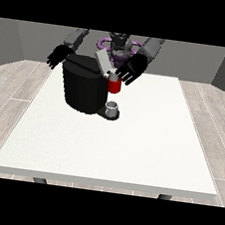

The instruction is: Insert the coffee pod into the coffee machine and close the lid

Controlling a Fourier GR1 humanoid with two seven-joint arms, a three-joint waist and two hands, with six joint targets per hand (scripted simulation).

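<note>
Two black hands hang open by the machine (85,88), a round matte black body with its grey flat lid (102,62) tilted up. The hand at the view's right (131,69) spreads its fingers beside a red thing at the machine (114,86); the hand at the view's left (58,56) is relaxed. A small grey cup (112,108) stands upright on the base.

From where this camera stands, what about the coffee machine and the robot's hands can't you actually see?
- Front view: the back of the coffee machine faces away from the camera.
- The lid is tilted up, but the slot beneath is too small to read.
- The hand at the view's right hangs beside a red thing at the machine; whether they touch is unclear.
</note>
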